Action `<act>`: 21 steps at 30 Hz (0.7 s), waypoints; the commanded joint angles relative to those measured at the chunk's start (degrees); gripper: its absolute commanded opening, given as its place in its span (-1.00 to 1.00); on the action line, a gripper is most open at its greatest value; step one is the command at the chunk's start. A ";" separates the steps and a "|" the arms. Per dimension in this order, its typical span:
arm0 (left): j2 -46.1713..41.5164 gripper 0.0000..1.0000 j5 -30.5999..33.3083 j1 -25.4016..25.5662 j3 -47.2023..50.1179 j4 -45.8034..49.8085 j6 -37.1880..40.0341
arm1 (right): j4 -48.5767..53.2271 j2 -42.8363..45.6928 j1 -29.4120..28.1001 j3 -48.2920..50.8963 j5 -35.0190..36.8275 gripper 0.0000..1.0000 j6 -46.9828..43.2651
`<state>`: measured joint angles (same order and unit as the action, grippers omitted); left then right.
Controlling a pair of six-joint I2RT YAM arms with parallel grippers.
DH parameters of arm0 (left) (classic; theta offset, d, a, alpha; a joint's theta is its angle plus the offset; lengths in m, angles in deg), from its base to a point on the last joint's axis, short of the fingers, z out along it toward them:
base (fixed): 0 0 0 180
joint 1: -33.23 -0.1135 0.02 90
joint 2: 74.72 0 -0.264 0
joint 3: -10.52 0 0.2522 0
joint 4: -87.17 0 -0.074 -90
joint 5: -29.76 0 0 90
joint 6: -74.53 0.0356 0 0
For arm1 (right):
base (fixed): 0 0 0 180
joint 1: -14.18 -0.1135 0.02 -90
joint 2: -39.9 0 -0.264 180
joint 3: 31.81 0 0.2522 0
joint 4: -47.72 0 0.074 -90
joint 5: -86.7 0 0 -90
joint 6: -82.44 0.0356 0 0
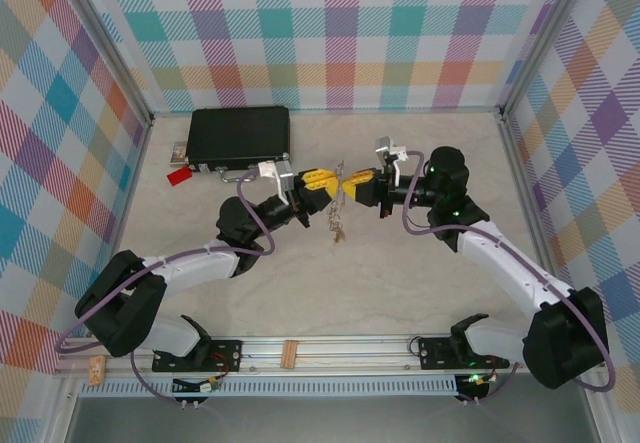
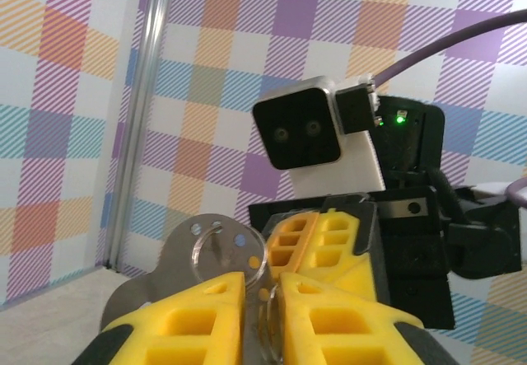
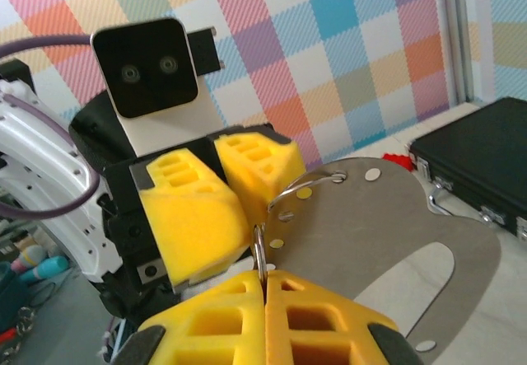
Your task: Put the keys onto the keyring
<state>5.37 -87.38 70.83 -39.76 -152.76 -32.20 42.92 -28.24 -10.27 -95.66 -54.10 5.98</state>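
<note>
Both arms meet over the middle of the table. My right gripper (image 3: 264, 278) is shut on the keyring (image 3: 261, 248), a thin silver loop that stands edge-on between its yellow fingers. The ring threads through a hole in a flat steel plate (image 3: 387, 225). My left gripper (image 2: 262, 287) faces it, its jaws a narrow gap apart, with the keyring (image 2: 272, 315) and the plate (image 2: 177, 254) standing in that gap. In the top view the left gripper (image 1: 334, 185) and right gripper (image 1: 347, 185) are tip to tip, and a small bunch of keys (image 1: 338, 226) shows just below them.
A black case (image 1: 240, 133) lies at the back left with a small red tag (image 1: 180, 175) beside it. Checked walls close the table on three sides. The case (image 3: 478, 159) also lies behind the plate in the right wrist view.
</note>
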 commanded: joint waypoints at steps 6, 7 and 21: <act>-3.16 -0.63 -7.44 -5.22 2.24 -0.48 0.56 | 27.55 0.09 -0.16 -9.71 4.90 -1.00 -17.80; -3.12 -0.63 -8.80 -5.43 2.06 0.73 1.31 | 30.34 -0.44 -0.22 -10.93 5.27 -1.00 -18.62; -6.84 -0.64 -15.77 -5.66 0.50 24.30 16.81 | 54.16 -8.13 -3.43 -22.57 10.02 -1.00 -36.74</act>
<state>-0.03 -100.36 65.65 -38.05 -133.20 -19.94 90.21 -35.36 -12.56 -115.37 -44.40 -24.90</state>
